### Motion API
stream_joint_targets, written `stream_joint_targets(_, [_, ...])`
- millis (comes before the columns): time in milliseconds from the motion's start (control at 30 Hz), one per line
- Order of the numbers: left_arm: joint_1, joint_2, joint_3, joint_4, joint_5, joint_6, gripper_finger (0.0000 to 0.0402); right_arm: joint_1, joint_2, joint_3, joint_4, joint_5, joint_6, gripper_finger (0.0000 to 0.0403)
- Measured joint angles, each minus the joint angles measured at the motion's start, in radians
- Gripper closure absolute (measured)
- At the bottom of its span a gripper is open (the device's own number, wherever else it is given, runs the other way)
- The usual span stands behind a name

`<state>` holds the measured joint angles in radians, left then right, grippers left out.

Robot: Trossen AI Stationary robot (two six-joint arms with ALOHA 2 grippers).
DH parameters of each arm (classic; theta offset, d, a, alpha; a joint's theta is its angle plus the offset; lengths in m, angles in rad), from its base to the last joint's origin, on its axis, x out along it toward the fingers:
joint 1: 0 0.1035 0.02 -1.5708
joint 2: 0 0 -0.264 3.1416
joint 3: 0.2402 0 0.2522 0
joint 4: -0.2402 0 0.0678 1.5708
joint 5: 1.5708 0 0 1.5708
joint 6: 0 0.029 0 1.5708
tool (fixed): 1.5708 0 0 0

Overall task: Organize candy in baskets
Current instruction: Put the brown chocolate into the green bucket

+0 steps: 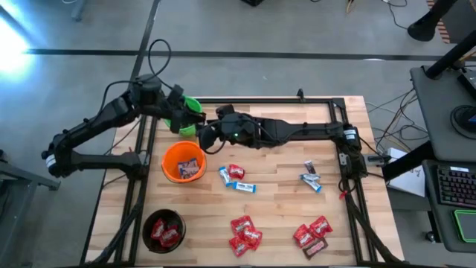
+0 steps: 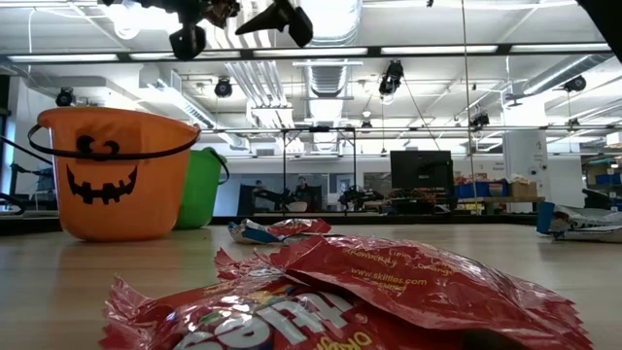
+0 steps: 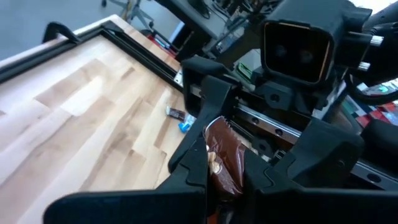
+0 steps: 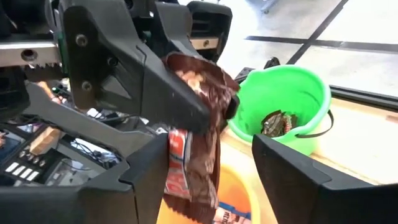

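My left gripper (image 1: 192,123) and my right gripper (image 1: 207,135) meet in the air beside the green bucket (image 1: 190,109). The left gripper (image 3: 224,186) is shut on a dark brown candy (image 4: 199,124). The right gripper (image 4: 210,149) is open, with one finger on either side of that candy. The green bucket (image 4: 283,102) holds one dark candy (image 4: 277,122). Red candies lie in the black bucket (image 1: 163,228). Loose blue-and-white candies (image 1: 236,179) and red candies (image 1: 244,233) lie on the table. My left gripper pinches the brown candy's upper end (image 4: 205,81) between its two fingers, coming from the table's far left. The candy is lifted clear and hangs at the fingers beside the green bucket. My right gripper: the candy's lower end (image 4: 186,168) hangs close beside one open finger (image 4: 146,177); touching or not, I cannot tell.
More candies lie toward the right: blue-and-white ones (image 1: 311,177) and red ones with a brown one (image 1: 312,232). A red wrapper (image 2: 369,292) fills the front of the low view. A black frame (image 1: 349,186) runs along the table's edges.
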<state>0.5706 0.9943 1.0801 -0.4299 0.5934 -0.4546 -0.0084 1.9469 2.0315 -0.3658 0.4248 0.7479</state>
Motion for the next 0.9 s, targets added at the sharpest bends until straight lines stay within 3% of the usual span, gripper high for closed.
stream_joint_targets(300, [0.145, 0.001, 0.000, -0.023, 0.062, 0.040, 0.0397, -0.019, 0.000, 0.000, -0.021, -0.006, 0.002, 0.0158])
stream_joint_targets(900, [0.529, 0.002, 0.000, -0.242, 0.063, 0.266, 0.0397, -0.094, 0.000, 0.000, -0.318, -0.007, 0.067, 0.0155])
